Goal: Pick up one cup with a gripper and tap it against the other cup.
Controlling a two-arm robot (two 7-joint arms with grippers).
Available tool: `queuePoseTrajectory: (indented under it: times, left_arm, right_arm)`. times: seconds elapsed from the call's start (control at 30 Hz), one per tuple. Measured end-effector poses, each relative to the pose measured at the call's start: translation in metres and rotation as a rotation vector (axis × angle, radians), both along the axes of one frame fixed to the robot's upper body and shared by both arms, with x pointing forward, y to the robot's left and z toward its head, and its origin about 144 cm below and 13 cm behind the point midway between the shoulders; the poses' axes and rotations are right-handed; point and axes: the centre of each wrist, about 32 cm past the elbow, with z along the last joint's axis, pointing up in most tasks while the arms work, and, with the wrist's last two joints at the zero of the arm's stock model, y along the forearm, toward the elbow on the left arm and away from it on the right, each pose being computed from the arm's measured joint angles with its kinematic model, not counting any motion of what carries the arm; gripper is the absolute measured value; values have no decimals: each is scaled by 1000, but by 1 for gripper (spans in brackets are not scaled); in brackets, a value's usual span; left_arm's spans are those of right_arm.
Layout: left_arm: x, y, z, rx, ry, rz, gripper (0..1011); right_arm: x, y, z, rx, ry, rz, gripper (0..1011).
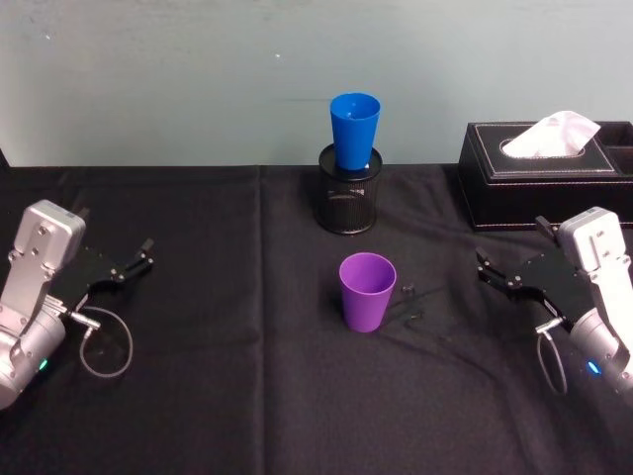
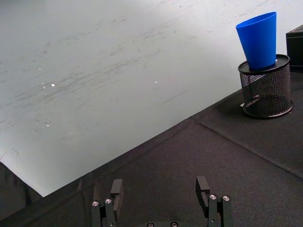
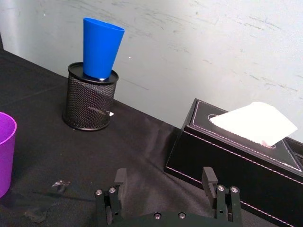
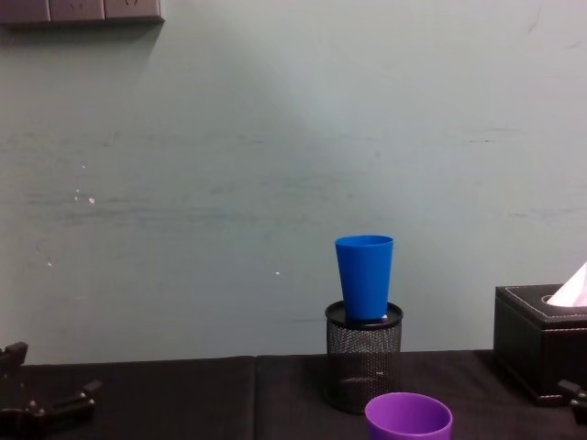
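The purple cup [image 1: 367,292] stands upright and open side up at the middle of the black table; it also shows in the right wrist view [image 3: 5,151] and the chest view [image 4: 408,422]. Behind it the blue cup [image 1: 354,129] sits upright on top of an upside-down black mesh pen holder [image 1: 349,193], as the wrist views show as well [image 2: 259,40] [image 3: 101,47]. My left gripper [image 1: 141,257] rests open at the table's left, far from both cups. At the right my right gripper [image 1: 485,269] is open with nothing between its fingers, a short way from the purple cup.
A black tissue box [image 1: 544,183] with a white tissue stands at the back right, close behind the right arm. Small dark scraps [image 1: 408,290] lie just right of the purple cup. A pale wall rises behind the table's far edge.
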Motion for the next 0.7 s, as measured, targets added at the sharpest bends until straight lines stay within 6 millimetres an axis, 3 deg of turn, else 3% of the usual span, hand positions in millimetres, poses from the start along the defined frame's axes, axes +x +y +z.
queuePoseTrajectory:
  times: [0.7]
  left_arm:
    - [0, 0, 0, 0, 0, 0, 1000]
  right_arm:
    - [0, -1, 0, -1, -1, 0, 1003]
